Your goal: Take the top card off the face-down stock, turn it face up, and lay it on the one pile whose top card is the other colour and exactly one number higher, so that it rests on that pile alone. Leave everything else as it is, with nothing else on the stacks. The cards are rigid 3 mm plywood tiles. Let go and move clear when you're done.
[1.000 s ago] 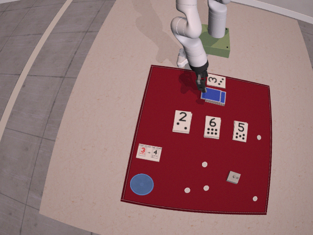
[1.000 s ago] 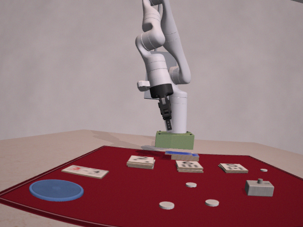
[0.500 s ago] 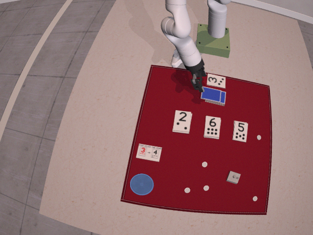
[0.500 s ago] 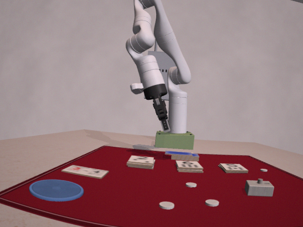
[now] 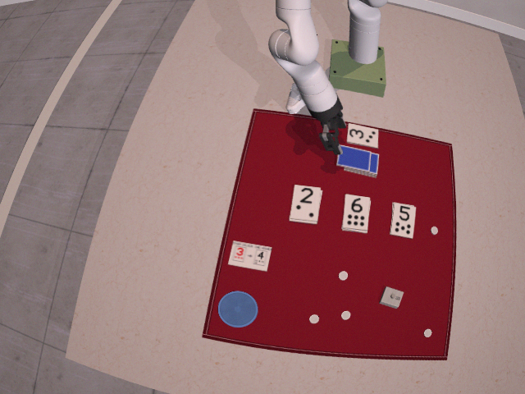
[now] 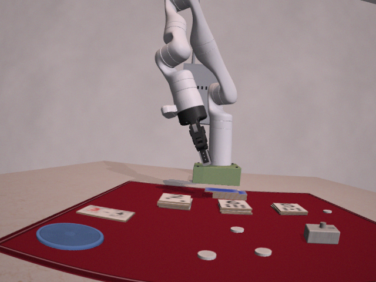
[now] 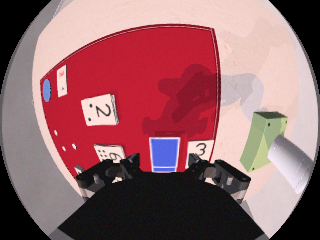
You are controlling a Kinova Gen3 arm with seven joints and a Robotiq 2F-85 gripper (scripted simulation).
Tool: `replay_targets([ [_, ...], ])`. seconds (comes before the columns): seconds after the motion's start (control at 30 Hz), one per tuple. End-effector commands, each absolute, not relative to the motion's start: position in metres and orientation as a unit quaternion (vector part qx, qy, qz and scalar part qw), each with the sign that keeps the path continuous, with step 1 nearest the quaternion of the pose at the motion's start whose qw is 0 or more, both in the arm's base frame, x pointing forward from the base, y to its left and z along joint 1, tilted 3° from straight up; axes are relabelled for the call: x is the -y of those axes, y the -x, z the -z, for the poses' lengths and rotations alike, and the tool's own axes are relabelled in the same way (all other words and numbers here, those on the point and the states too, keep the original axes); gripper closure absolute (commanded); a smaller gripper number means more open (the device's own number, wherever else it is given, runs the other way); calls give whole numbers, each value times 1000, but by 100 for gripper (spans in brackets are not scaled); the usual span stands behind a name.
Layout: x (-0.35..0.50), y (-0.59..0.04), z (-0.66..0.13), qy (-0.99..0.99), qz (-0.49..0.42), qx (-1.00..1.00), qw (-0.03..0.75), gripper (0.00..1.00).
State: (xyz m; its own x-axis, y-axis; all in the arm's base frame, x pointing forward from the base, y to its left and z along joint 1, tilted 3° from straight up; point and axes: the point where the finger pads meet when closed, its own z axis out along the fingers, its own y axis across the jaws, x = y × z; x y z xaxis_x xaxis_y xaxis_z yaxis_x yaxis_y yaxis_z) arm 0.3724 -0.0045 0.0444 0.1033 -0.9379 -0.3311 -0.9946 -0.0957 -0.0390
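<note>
The face-down stock [image 5: 358, 161] is a blue-backed stack at the back of the red mat [image 5: 335, 237]. Its top card [image 5: 353, 158] sits shifted to the left and overhangs the stack's left edge; this also shows in the exterior view [image 6: 221, 190]. My gripper [image 5: 332, 144] [image 6: 205, 158] is open and empty, tilted, above and just left of the stock. In the wrist view the stock [image 7: 164, 154] lies between my fingers. Three face-up piles stand in a row: black 2 [image 5: 306, 203], black 6 [image 5: 356, 213], black 5 [image 5: 403, 219]. A black 3 card [image 5: 362, 135] lies behind the stock.
A rule card [image 5: 249, 255] showing a red 3 and a black 4 lies front left, with a blue disc [image 5: 238, 309] nearer the corner. Several white discs [image 5: 343, 275] and a wooden block with a peg [image 5: 391, 296] lie front right. The arm's green base [image 5: 358, 70] stands behind the mat.
</note>
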Motion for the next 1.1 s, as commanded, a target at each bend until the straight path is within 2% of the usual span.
replay_targets([
  [0.0,5,-375,-42,733,-109,-658,130,15],
  [1.07,8,-376,5,733,-109,-659,129,15],
])
